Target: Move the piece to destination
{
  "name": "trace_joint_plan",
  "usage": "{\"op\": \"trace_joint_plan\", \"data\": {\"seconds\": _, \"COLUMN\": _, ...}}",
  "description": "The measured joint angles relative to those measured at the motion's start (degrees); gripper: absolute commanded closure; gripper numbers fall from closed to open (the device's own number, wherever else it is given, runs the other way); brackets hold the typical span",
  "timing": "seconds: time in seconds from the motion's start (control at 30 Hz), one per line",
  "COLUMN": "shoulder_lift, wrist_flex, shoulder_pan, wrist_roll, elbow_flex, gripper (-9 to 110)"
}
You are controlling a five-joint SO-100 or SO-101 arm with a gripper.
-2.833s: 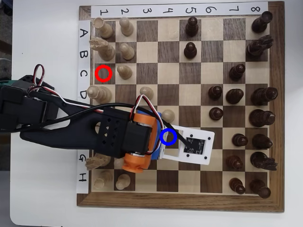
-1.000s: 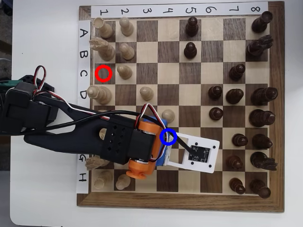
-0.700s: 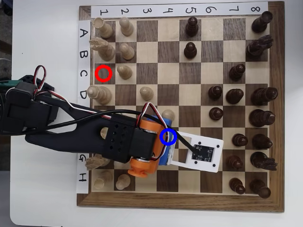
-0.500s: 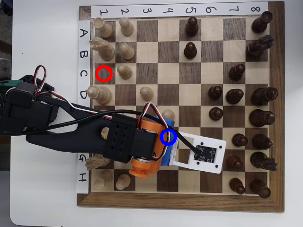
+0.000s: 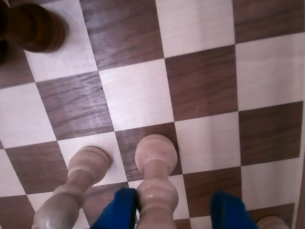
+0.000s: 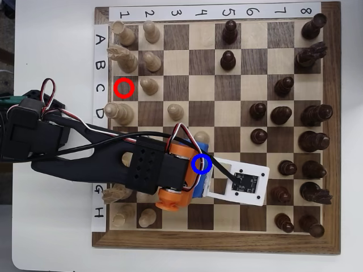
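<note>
In the wrist view the piece (image 5: 156, 157), a pale beige bishop, stands upright on a dark square. My gripper (image 5: 174, 212) is open around it. The left blue fingertip (image 5: 119, 210) touches its stem, and the right fingertip (image 5: 228, 212) stands well clear. In the overhead view the blue circle (image 6: 201, 156) marking the piece's starting square lies over my wrist, whose orange motor (image 6: 173, 190) and white camera plate (image 6: 244, 184) hide the piece and the fingertips.
A pale pawn (image 5: 88, 164) stands on the light square just left of the piece, and a dark piece (image 5: 33, 26) sits at the top left. Overhead, a pale pawn (image 6: 201, 137) stands just above the blue circle. Dark pieces (image 6: 287, 168) fill the right, and a red circle (image 6: 123, 88) marks C1.
Over the earlier frames my wrist and its camera plate slid to the right and slightly down the board. Since half a second ago hardly anything has moved.
</note>
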Motion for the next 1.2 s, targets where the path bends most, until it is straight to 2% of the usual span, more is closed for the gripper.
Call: {"op": "trace_joint_plan", "data": {"seconds": 1.2, "shoulder_lift": 2.64, "wrist_flex": 2.81, "shoulder_pan": -1.85, "wrist_roll": -0.53, "elbow_flex": 1.32, "gripper": 75}}
